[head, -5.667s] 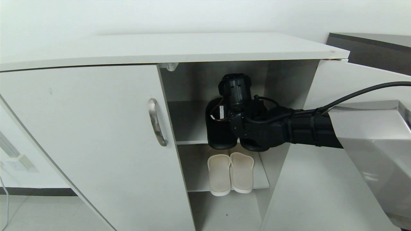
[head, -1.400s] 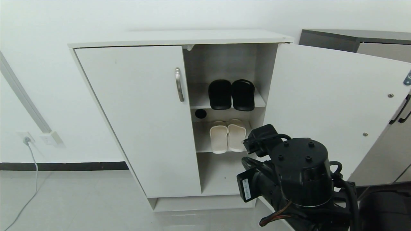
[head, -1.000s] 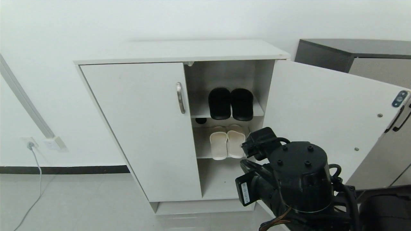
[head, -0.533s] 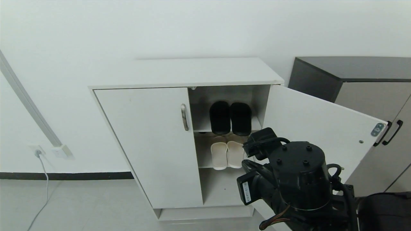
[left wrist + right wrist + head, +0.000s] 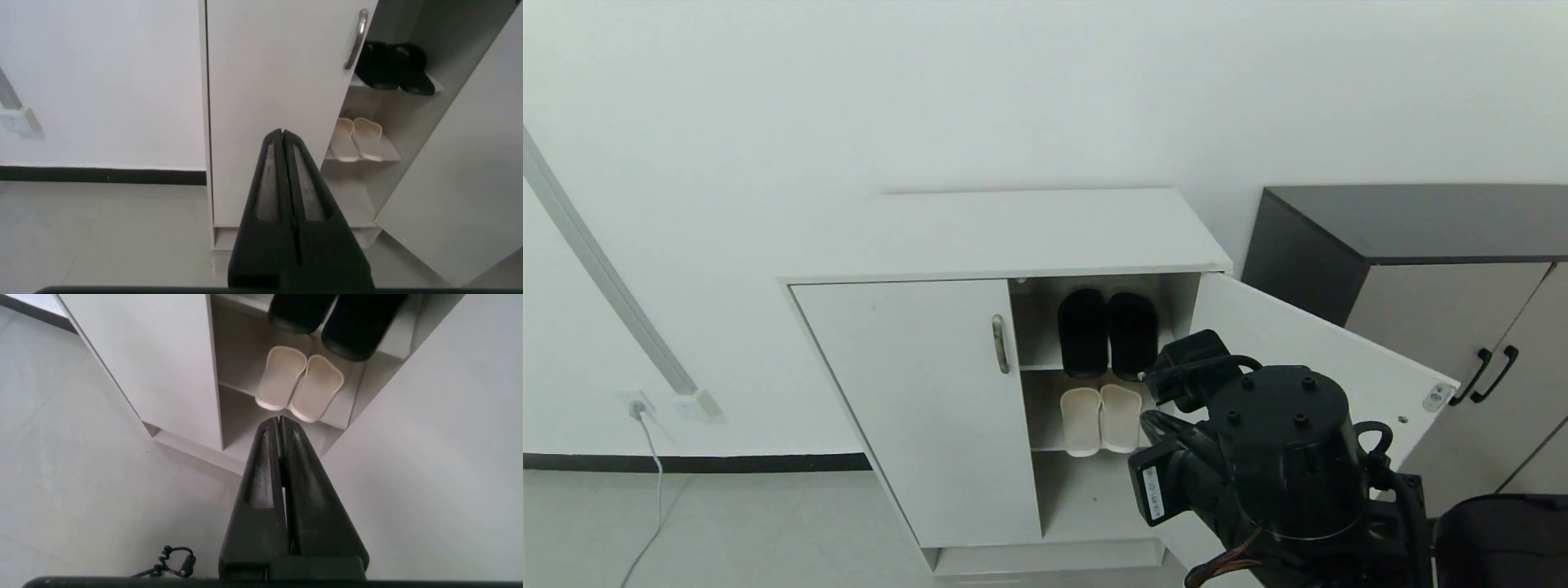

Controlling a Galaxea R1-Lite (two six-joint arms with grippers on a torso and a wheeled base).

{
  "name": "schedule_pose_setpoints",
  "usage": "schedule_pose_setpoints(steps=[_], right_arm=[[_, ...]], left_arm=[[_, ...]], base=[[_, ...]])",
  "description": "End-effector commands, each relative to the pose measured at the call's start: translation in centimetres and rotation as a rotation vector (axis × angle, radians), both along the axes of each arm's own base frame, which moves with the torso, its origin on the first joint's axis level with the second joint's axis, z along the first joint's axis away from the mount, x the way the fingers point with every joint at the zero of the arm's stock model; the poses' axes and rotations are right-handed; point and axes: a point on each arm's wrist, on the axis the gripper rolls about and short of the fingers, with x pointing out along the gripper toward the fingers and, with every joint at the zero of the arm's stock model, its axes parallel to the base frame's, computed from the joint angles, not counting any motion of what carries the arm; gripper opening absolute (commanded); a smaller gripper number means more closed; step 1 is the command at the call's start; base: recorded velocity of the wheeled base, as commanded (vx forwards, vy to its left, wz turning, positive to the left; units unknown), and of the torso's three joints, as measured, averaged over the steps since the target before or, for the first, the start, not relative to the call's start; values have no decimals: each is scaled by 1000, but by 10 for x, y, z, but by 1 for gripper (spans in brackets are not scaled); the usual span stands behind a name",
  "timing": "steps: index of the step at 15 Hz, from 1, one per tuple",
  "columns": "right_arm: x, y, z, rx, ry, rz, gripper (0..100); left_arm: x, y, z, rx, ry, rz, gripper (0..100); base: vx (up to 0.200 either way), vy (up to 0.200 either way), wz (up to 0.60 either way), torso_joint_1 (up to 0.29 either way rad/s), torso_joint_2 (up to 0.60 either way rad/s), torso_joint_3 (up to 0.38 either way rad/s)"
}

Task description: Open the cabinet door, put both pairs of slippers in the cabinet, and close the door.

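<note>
Door (image 5: 1339,359) — head view: swung open at right of cabinet (image 5: 1013,237), black slippers (image 5: 1107,333) shelved above white slippers (image 5: 1100,419) | left wrist: left claw (image 5: 281,137) pressed together, empty | right wrist: right claw (image 5: 282,423) pressed together, empty, facing shelves — best to push outer face near free edge, steadily, until flush.

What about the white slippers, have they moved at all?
No. The white slippers sit on the same middle shelf, at its front edge, below the black slippers. The camera backed away, not them.
</note>
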Motion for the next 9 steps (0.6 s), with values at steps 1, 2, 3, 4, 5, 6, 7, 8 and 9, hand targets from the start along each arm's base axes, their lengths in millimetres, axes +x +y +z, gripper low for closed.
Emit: schedule_pose_setpoints(steps=[1, 2, 3, 4, 5, 6, 7, 8, 9], right_arm=[[0, 1, -1, 0, 0, 1, 0], [0, 1, -2, -4, 1, 1, 0], [0, 1, -2, -2, 0, 1, 0], [0, 1, -3, -5, 2, 1, 0], [0, 1, -3, -4, 2, 1, 0], [1, 1, -2, -4, 1, 1, 0], [1, 1, -3, -6, 2, 1, 0], [1, 1, -3, -5, 2, 1, 0], [1, 1, -3, -4, 2, 1, 0]], left_arm=[[0, 0, 0, 0, 2, 0, 0], [0, 0, 0, 0, 2, 0, 0], [0, 0, 0, 0, 2, 0, 0], [0, 0, 0, 1, 2, -1, 0], [0, 0, 0, 0, 2, -1, 0], [0, 0, 0, 0, 2, -1, 0], [0, 0, 0, 0, 0, -1, 0], [0, 0, 0, 0, 2, -1, 0], [0, 0, 0, 0, 2, -1, 0]], base=[[0, 0, 0, 193, -500, -305], [0, 0, 0, 207, -510, -305], [0, 0, 0, 212, -530, -315], [0, 0, 0, 222, -535, -325], [0, 0, 0, 227, -535, -320], [0, 0, 0, 237, -544, -325], [0, 0, 0, 232, -559, -310], [0, 0, 0, 246, -559, -315], [0, 0, 0, 251, -574, -325]])
